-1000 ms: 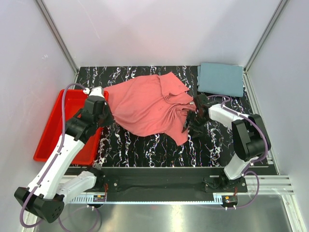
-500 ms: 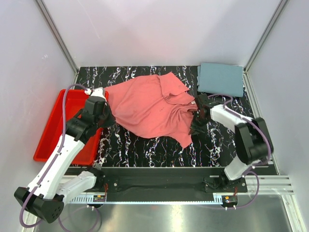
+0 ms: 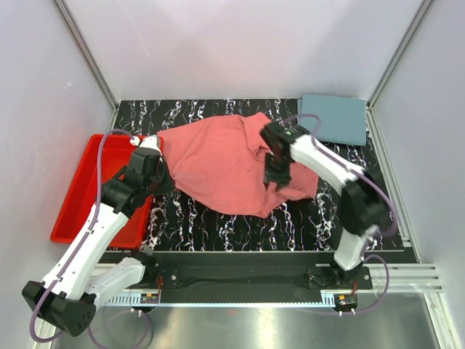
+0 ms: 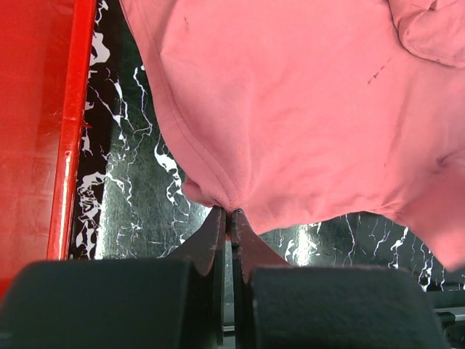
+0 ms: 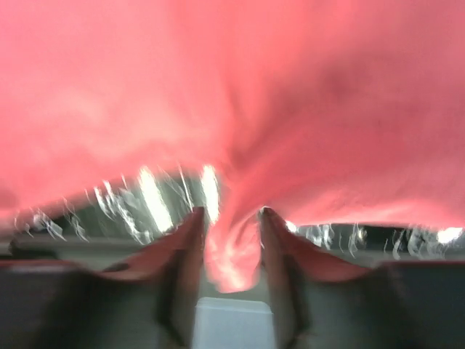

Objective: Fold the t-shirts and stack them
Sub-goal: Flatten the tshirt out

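Pink t-shirt (image 3: 225, 163) lies rumpled on the marbled table (image 3: 218, 225), its near edge just beside the red tray (image 3: 83, 189) and its length running straight away from the tray. A folded grey-blue shirt (image 3: 333, 118) sits well beyond it, at the table corner farthest from the tray. The left gripper (image 4: 229, 214) stands on the tray side, jaws pinched tight on the shirt's hem. The right gripper (image 5: 229, 240) hangs over the shirt's half away from the tray, a bunched fold caught between its fingers, though that view is blurred. The cloth spans between the two, so flattening it probably means drawing the right-hand hold farther from the tray.
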